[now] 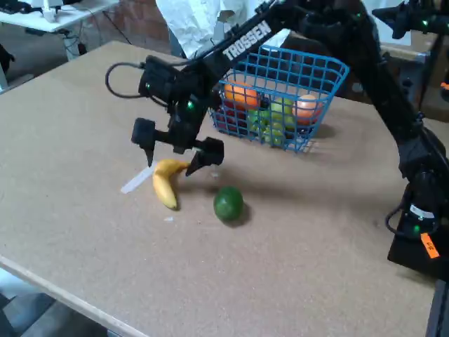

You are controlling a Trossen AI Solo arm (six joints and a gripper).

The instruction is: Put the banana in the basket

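Fixed view. The counter [295, 267], a tan board surface, fills most of the frame, its near edge running along the lower left. The black arm [379, 84], marked TROSSEN in white letters, rises from its base at the right edge of the frame, bends at the top, and reaches down and leftward to the centre left. The basket [319, 70], blue wire mesh with flared sides, stands on the counter in the upper centre, partly behind the arm; it holds several fruits, among them an orange one [242, 95], green ones [280, 112] and a peach-coloured one [307, 105]. The end effector [172, 156] hangs at centre left with its two black fingers spread wide and pointing downward, one finger to the left of the banana's upper end and the other to its right; whether either fingertip touches the fruit cannot be told. The banana [165, 187] lies on the counter just below the end effector, left of centre, outside the basket and well apart from it, its stem end toward the fingers. A round green lime [229, 203] rests on the counter just to the right of the banana, not touching it. A pale flat strip [135, 182] lies to the left of the banana.
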